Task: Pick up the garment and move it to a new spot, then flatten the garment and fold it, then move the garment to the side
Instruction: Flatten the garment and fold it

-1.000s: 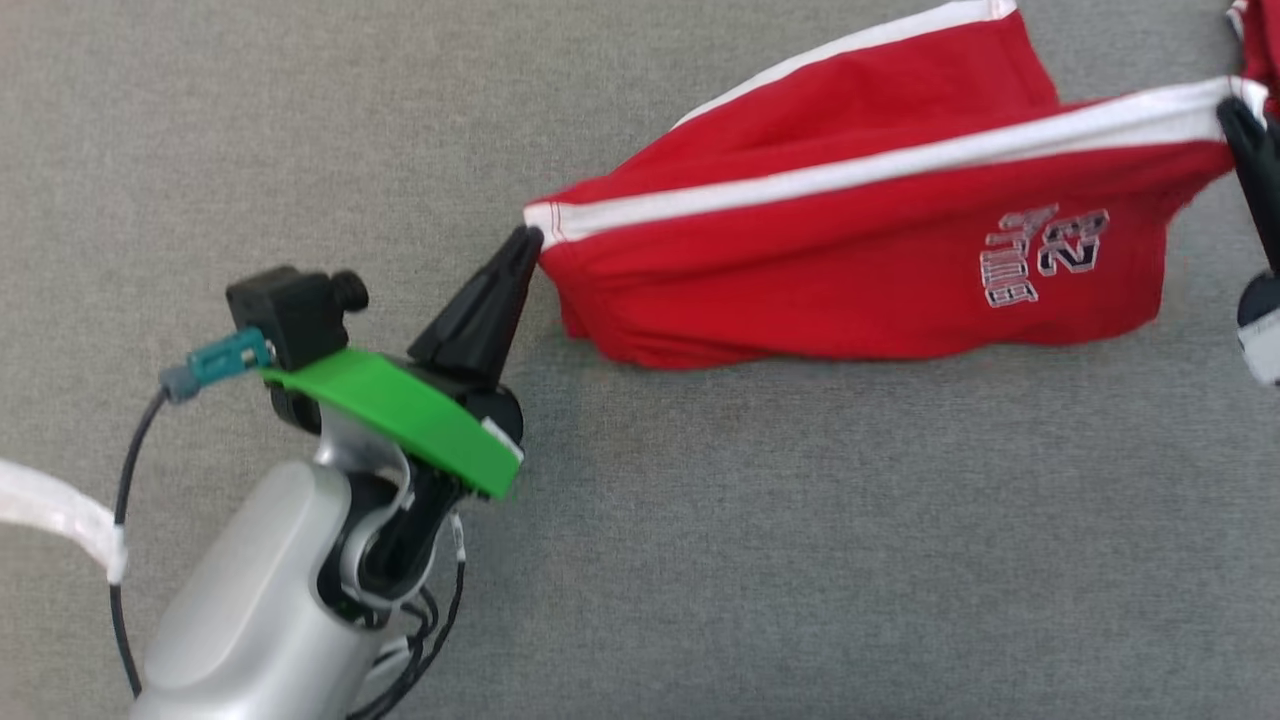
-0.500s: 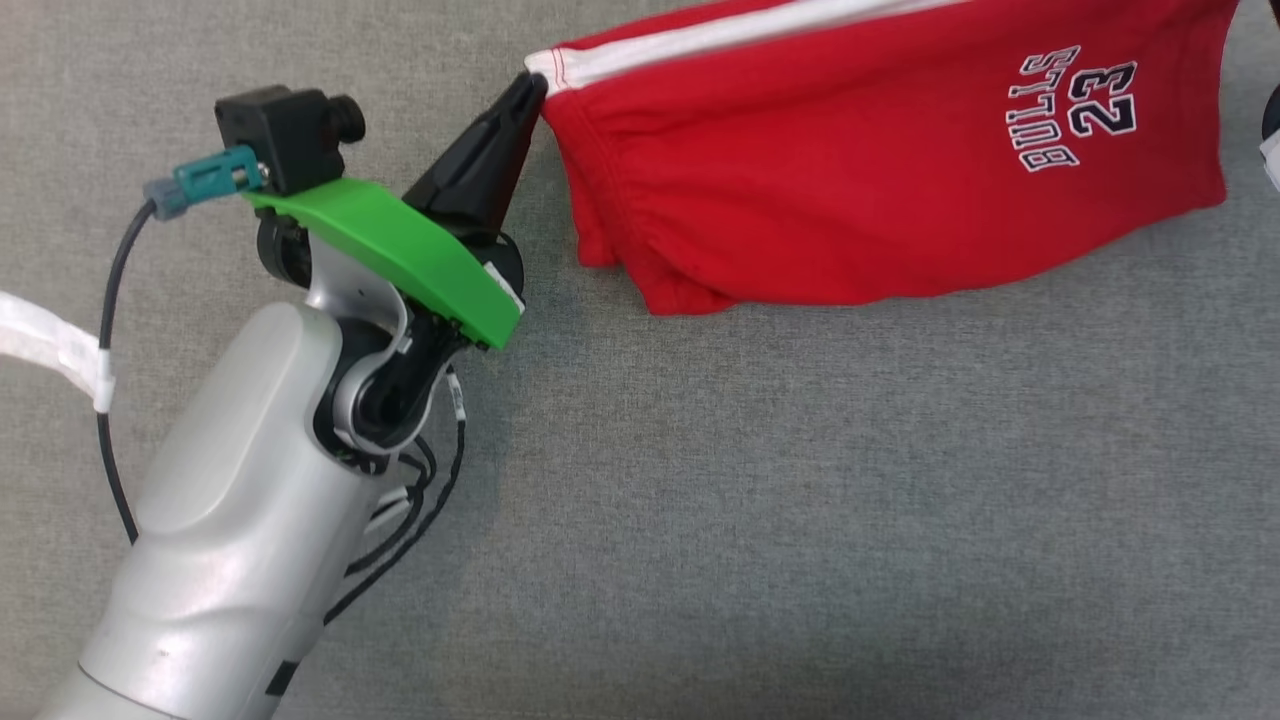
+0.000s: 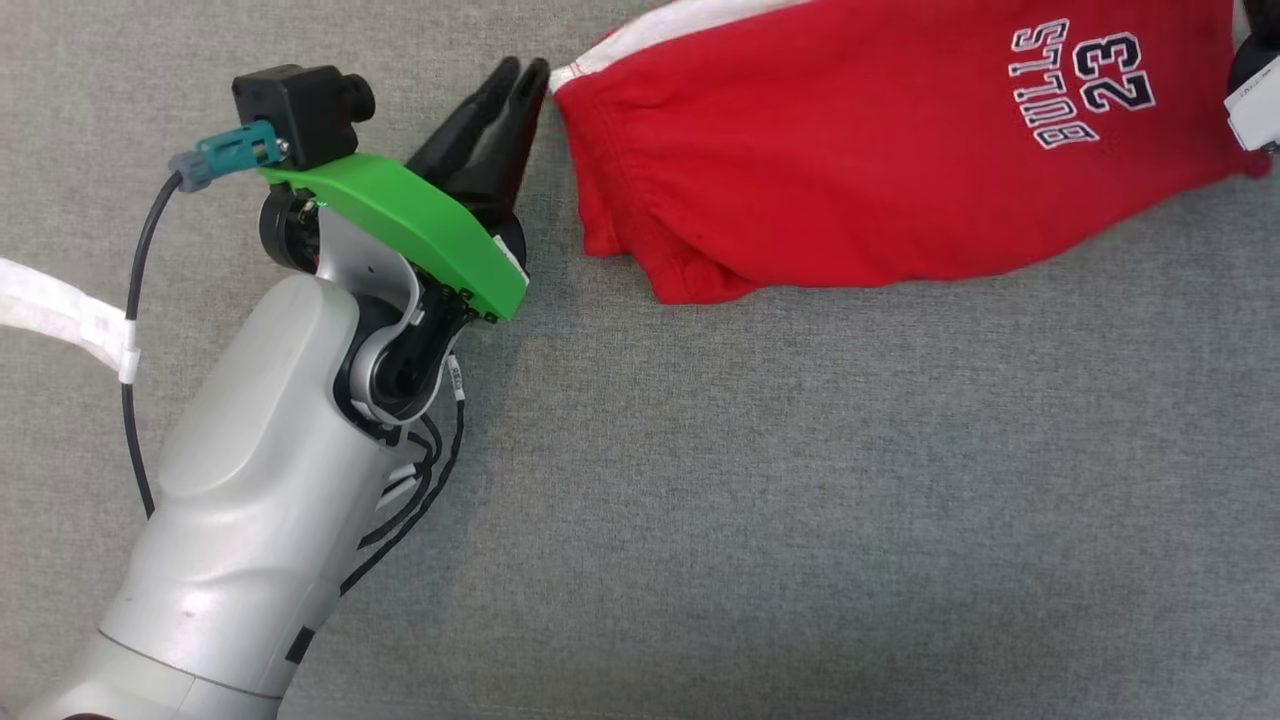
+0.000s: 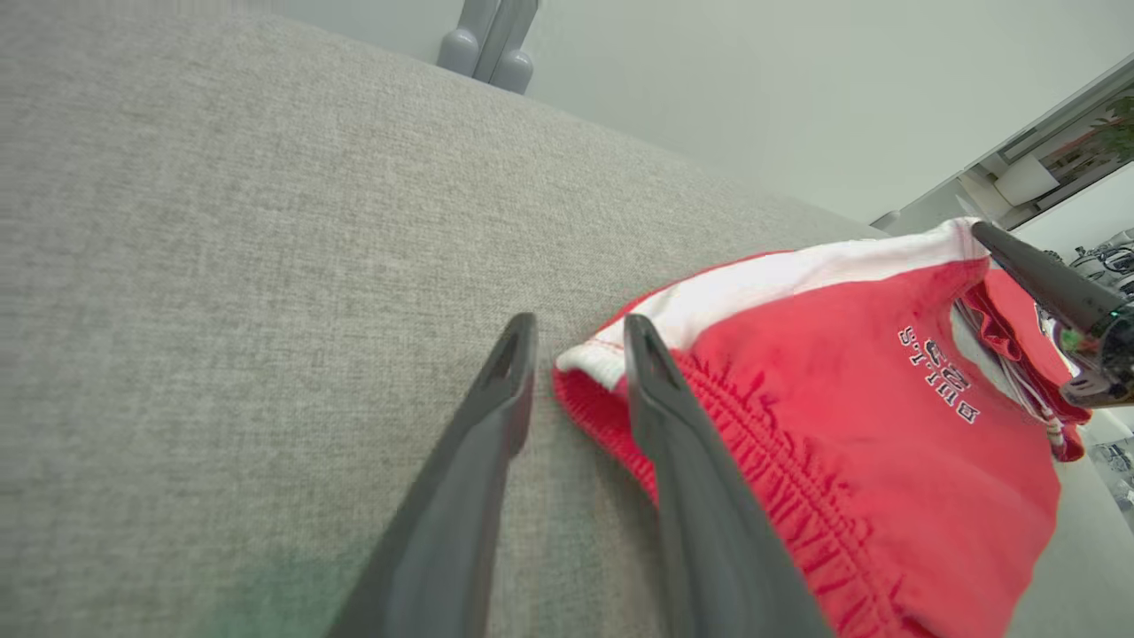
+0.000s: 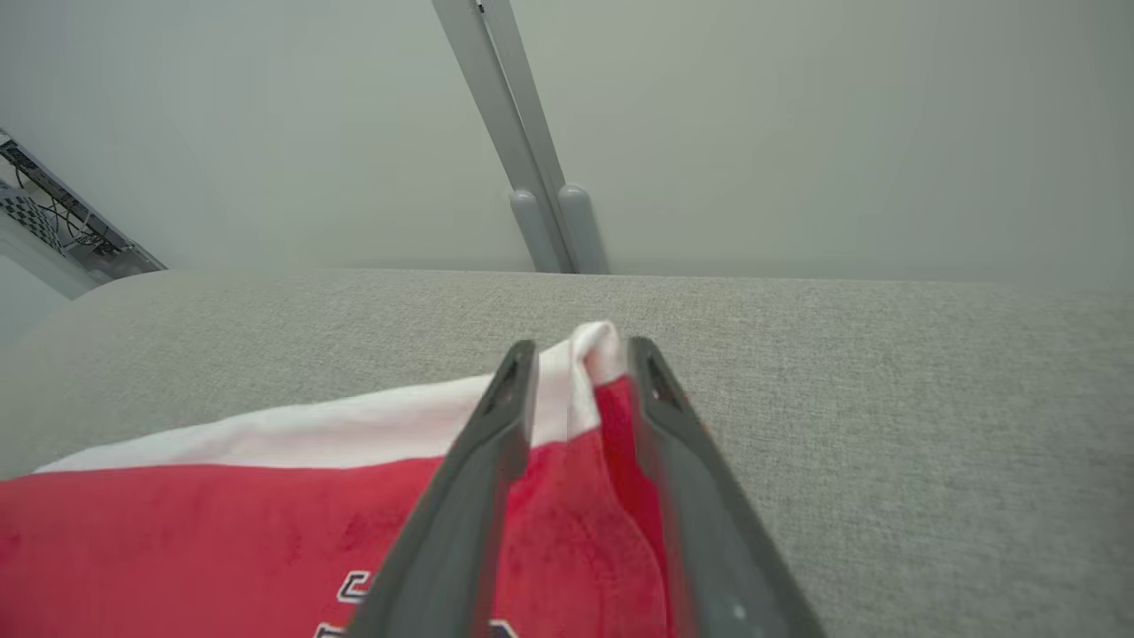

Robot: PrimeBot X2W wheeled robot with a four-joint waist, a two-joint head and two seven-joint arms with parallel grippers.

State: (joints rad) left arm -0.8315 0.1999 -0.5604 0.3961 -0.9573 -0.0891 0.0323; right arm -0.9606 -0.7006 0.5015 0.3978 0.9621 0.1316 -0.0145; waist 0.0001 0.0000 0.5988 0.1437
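Observation:
The garment (image 3: pixel 880 160), red shorts with a white side stripe and "BULLS 23" print, lies on the grey table at the top right of the head view. My left gripper (image 3: pixel 525 68) stands open just left of its white-edged corner, not gripping it. In the left wrist view that corner (image 4: pixel 589 359) lies at the gap of the left gripper (image 4: pixel 580 323), beside the right-hand finger. In the right wrist view my right gripper (image 5: pixel 582 348) has its fingers apart, and the garment's (image 5: pixel 221 514) other corner sits loose and bunched between them. The right gripper's fingers (image 4: pixel 1036 270) also show at the far corner.
The grey fabric table (image 3: pixel 800 500) stretches wide below and left of the garment. A white strap (image 3: pixel 60 310) and a black cable (image 3: pixel 135 330) hang beside my left forearm. Behind the table's far edge stand a pale wall and a grey post (image 5: pixel 540 221).
Both grippers were shut on the garment's two stripe corners, holding it stretched; now their fingers have parted and the cloth rests slack on the table. The head view has also shifted.

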